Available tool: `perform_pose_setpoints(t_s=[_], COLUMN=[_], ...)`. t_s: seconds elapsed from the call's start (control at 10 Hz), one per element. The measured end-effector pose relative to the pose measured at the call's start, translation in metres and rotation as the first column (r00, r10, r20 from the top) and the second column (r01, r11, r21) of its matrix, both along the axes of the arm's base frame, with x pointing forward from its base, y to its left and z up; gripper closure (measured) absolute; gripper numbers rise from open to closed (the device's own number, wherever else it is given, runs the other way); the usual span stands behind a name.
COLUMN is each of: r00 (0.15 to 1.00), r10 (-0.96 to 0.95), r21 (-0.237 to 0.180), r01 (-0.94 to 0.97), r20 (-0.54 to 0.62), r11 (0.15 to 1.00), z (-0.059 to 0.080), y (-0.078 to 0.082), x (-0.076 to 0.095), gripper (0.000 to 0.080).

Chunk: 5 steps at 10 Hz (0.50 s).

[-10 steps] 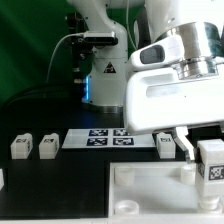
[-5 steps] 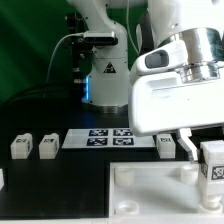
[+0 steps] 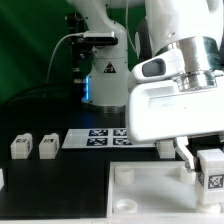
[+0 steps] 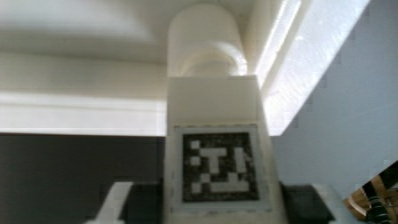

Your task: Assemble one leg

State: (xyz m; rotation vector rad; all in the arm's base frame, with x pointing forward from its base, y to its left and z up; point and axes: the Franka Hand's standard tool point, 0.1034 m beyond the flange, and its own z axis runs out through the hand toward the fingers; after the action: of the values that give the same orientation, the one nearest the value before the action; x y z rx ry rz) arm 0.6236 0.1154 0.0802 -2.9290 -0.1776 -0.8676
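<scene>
At the exterior view's lower right, the tool grips the leg upright over a corner of the white tray-like piece.

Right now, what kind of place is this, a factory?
Probably a robot lab, not a factory: a black table holds the marker board of square tags, small tagged legs sit side by side, and the robot's hand grips one leg.
</scene>
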Motion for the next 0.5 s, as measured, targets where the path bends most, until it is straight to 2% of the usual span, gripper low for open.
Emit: perform_pose_setpoints(t_s=[0.2,0.5], r00=[0.999,0.999], r10=[-0.001,-0.013], r21=[0.002,0.006], r01=[0.001,0.013], r20=[0.048,0.042], r11=[1.0,1.0], z=[-0.0001,-0.0002], y=[0.0023,0.0029], x=[0.001,0.001], gripper=[0.0506,0.0498])
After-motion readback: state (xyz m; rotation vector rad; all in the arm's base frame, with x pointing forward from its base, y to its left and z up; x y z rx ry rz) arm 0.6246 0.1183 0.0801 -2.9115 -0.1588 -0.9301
